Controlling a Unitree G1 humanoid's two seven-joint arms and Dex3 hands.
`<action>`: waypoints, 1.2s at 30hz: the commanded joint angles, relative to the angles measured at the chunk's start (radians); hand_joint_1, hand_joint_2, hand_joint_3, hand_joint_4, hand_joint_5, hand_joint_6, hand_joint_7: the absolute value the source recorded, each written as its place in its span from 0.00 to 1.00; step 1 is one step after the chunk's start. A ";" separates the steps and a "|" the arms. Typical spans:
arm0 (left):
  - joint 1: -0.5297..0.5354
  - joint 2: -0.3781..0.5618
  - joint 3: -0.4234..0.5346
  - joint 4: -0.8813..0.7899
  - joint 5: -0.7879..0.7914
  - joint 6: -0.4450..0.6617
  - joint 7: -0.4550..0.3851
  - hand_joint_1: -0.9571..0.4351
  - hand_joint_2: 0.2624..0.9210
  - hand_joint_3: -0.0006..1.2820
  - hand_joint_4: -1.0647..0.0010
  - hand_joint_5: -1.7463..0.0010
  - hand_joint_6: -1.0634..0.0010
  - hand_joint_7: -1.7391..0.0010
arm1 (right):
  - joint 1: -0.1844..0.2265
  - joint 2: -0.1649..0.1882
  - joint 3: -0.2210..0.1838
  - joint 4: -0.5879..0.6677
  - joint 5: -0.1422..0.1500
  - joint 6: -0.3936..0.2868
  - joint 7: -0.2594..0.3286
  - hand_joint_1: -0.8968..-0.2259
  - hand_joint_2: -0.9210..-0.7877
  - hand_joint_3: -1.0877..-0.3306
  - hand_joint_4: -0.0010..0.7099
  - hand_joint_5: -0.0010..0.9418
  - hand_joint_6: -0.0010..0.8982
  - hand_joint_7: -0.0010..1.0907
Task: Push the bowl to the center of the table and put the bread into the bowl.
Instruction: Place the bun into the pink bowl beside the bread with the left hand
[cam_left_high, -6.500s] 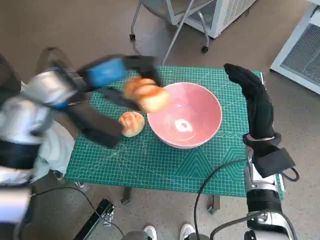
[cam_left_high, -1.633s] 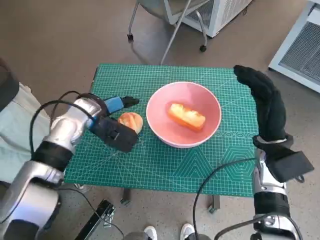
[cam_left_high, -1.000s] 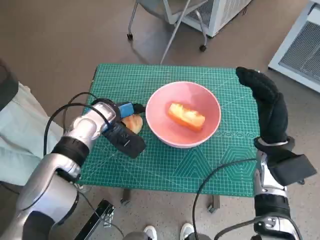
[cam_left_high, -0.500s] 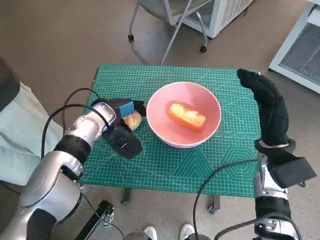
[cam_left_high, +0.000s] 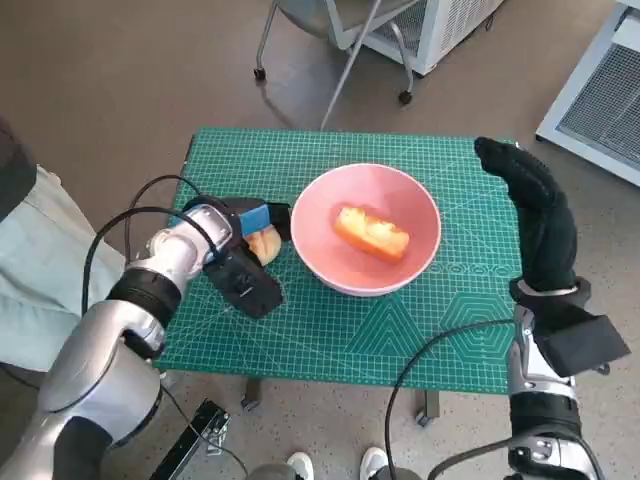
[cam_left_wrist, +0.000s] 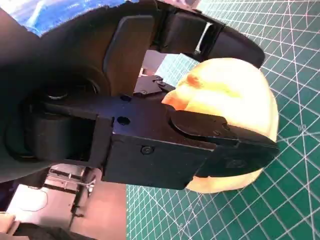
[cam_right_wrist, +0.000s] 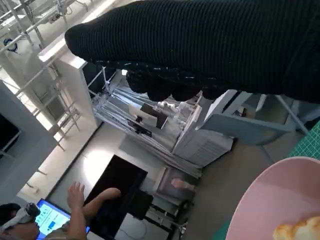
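Observation:
The pink bowl (cam_left_high: 365, 262) stands near the middle of the green mat (cam_left_high: 330, 330), with a long piece of bread (cam_left_high: 372, 232) lying inside it. A round bun (cam_left_high: 265, 246) lies on the mat just left of the bowl. My left hand (cam_left_high: 250, 220) grips it. In the left wrist view the black fingers (cam_left_wrist: 220, 150) wrap both sides of the bun (cam_left_wrist: 230, 87). My right hand (cam_left_high: 535, 210) is raised over the table's right edge, fingers stretched out and holding nothing. The right wrist view shows the glove (cam_right_wrist: 210, 45) and the bowl rim (cam_right_wrist: 270, 195).
Chair legs on castors (cam_left_high: 335, 70) and a white cabinet (cam_left_high: 440, 30) stand beyond the far edge, and a white unit (cam_left_high: 600, 90) is at the far right. Pale cloth (cam_left_high: 40, 270) lies left of the table. A person's hand (cam_right_wrist: 82, 197) rests by a screen.
The long bread went from my left hand into the bowl. My left hand then reached to the round bun and closed around it. The right hand has hardly moved.

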 joint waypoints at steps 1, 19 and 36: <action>-0.024 0.046 0.016 -0.007 -0.021 -0.024 -0.023 0.69 1.00 0.23 0.63 0.22 0.60 0.16 | 0.019 0.009 0.003 0.013 0.005 0.008 0.002 0.49 0.00 0.46 0.39 0.09 0.00 0.75; -0.150 0.176 0.242 -0.337 -0.164 -0.006 -0.196 0.69 1.00 0.10 0.47 0.35 0.42 0.24 | 0.001 0.012 0.006 0.028 0.019 0.012 0.015 0.49 0.00 0.46 0.40 0.09 0.00 0.75; -0.105 0.125 0.281 -0.649 -0.128 -0.052 -0.127 0.69 1.00 0.05 0.38 0.40 0.35 0.28 | 0.000 0.010 0.015 0.020 0.000 0.013 0.008 0.50 0.00 0.45 0.41 0.08 0.00 0.76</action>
